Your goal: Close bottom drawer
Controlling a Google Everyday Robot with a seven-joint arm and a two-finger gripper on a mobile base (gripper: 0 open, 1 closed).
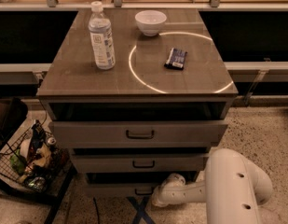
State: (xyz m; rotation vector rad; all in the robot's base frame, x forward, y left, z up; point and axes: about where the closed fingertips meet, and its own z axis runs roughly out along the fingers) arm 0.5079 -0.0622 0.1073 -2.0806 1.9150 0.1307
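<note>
The bottom drawer (pixel 113 190) is the lowest of three grey-brown drawers and has a small dark bar handle (pixel 143 191). It stands pulled out a little, with a dark gap above its front. My gripper (pixel 158 200) is at the end of the white arm (pixel 236 190), low near the floor. It sits right by the drawer front, just right of the handle. I cannot tell whether it touches the front.
The middle drawer (pixel 139 163) and top drawer (pixel 139 133) also stand slightly open. On the cabinet top are a water bottle (pixel 101 36), a white bowl (pixel 150 22) and a dark snack bar (pixel 175 58). A wire basket of items (pixel 29 162) stands on the floor at left.
</note>
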